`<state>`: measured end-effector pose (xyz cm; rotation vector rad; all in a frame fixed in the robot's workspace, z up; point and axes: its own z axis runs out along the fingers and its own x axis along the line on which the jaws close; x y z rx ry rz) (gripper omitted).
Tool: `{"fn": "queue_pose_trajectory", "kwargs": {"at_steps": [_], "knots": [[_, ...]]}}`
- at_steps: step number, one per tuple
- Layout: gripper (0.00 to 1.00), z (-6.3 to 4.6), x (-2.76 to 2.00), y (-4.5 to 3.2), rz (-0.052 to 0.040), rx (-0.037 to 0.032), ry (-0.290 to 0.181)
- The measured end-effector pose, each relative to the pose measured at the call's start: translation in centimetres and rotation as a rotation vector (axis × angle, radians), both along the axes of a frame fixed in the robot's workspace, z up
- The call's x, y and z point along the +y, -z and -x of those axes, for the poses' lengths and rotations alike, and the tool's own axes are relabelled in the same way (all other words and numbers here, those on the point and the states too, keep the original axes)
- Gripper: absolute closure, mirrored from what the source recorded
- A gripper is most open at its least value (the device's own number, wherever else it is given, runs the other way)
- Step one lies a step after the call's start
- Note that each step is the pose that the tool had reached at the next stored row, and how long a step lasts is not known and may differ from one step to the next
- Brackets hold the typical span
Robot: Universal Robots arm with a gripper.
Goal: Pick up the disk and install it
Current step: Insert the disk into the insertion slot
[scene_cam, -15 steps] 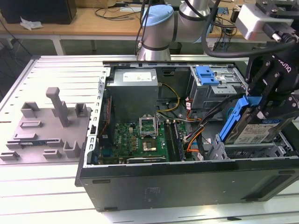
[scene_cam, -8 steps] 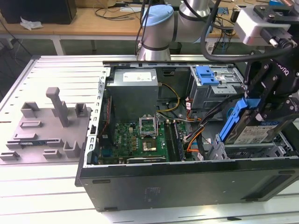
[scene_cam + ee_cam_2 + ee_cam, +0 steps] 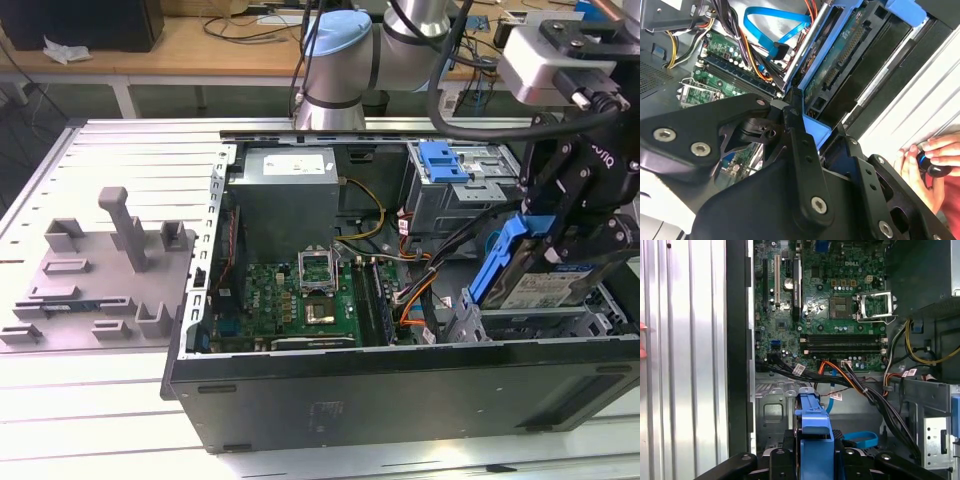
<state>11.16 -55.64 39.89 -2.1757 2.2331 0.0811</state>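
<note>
While the disk (image 3: 542,290) hangs tilted, the end effector (image 3: 568,258) clasps it.

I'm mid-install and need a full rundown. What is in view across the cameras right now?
computer case: one, black, open, on the table
table: one, pale grey, slatted, under everything
motherboard: one, green, on the case floor
power supply: one, grey, far end of the case
latch: one, light blue on a grey cage, far side, toward the exterior view's right
cables: several, orange, black, blue, yellow, inside the case
fixture: one, grey, at the exterior view's left of the case
disk: one, silver with blue bracket, held over the case's right end
arm: one, silver and light blue, behind the case
gripper: one, black, shut on the disk
hands: two, outside the case wall
</note>
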Motion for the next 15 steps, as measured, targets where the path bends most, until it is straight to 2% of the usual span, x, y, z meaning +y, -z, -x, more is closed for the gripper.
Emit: {"fn": "queue_pose_trajectory", "kwargs": {"at_steps": [7, 8, 10, 15], "knots": [[0.64, 0.00, 0.01, 0.11, -0.0011, -0.0002, 0.000], [0.62, 0.00, 0.00, 0.11, -0.0006, 0.0000, 0.000], [0.50, 0.00, 0.00, 0.10, -0.0003, 0.0000, 0.000], [0.50, 0.00, 0.00, 0.10, -0.0002, 0.0000, 0.000]]}}
